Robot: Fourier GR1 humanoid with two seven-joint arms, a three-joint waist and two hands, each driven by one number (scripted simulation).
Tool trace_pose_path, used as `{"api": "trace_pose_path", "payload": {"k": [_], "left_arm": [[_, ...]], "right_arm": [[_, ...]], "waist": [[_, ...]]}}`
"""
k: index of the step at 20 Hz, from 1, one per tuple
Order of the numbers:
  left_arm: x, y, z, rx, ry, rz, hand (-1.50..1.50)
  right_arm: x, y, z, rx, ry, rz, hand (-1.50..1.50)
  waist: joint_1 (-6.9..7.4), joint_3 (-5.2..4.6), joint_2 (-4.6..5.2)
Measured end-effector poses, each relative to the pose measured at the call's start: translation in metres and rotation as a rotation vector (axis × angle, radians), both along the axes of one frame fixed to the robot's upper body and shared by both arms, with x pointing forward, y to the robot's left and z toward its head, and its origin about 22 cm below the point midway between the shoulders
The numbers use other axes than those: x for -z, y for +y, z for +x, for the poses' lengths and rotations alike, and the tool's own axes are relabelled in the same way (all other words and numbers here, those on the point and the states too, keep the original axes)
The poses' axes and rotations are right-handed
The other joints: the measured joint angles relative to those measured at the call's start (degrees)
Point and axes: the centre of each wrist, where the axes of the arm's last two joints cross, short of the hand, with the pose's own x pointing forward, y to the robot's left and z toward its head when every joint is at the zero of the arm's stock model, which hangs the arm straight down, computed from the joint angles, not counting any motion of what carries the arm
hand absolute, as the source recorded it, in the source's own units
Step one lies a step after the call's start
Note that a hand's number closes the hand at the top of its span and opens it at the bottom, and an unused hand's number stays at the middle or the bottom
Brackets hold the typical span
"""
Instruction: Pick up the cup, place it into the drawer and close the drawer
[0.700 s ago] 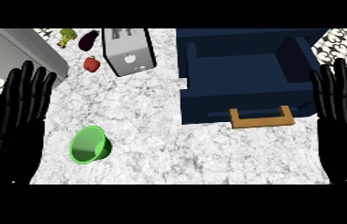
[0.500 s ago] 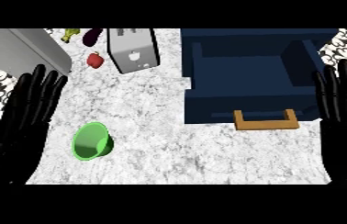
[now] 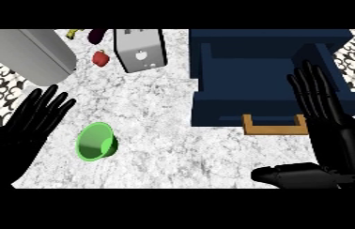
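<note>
One green cup (image 3: 96,141), one open drawer (image 3: 260,75) — two open hands: left hand (image 3: 33,122), right hand (image 3: 320,106).

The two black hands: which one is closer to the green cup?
The left hand, open at the view's left edge, is closer: the green cup lies just beside its fingers. The right hand is over by the blue drawer.

1. a white marbled counter (image 3: 173,106) is carrying everything.
2. a grey toaster-like box (image 3: 141,49) is sitting near the far edge.
3. a small red fruit (image 3: 101,58) is lying just left of it.
4. a dark purple item (image 3: 96,35) and something yellow (image 3: 73,33) are lying farther back.
5. a large grey block (image 3: 34,54) is filling the far left corner.
</note>
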Motion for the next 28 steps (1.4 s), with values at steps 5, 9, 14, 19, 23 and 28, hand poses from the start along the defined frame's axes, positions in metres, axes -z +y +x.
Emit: {"api": "trace_pose_path", "payload": {"k": [5, 9, 14, 19, 23, 28], "left_arm": [[0.021, 0.031, 0.017, -0.007, 0.060, 0.020, -1.50], [0.043, 0.039, 0.028, -0.018, 0.104, 0.047, -1.50], [0.073, 0.056, 0.040, -0.046, 0.147, 0.077, -1.50], [0.111, 0.058, 0.035, -0.079, 0.183, 0.116, -1.50], [0.140, 0.059, 0.040, -0.110, 0.218, 0.156, -1.50], [0.173, 0.063, 0.039, -0.167, 0.262, 0.210, -1.50]], "right_arm": [[0.000, -0.004, 0.014, -0.023, 0.012, -0.007, -1.50], [-0.007, -0.006, 0.030, -0.031, 0.011, -0.011, -1.50], [-0.003, -0.013, 0.037, -0.036, -0.003, -0.019, -1.50], [-0.010, -0.015, 0.043, -0.030, -0.013, -0.022, -1.50], [-0.010, -0.020, 0.043, -0.035, -0.016, -0.022, -1.50], [-0.014, -0.023, 0.040, -0.034, -0.016, -0.022, -1.50]], "waist": [[-0.15, 0.00, -0.04], [-0.18, 0.02, -0.04], [-0.30, 0.01, -0.05], [-0.30, 0.00, -0.06], [-0.47, -0.01, -0.03], [-0.74, -0.04, 0.04]]}}
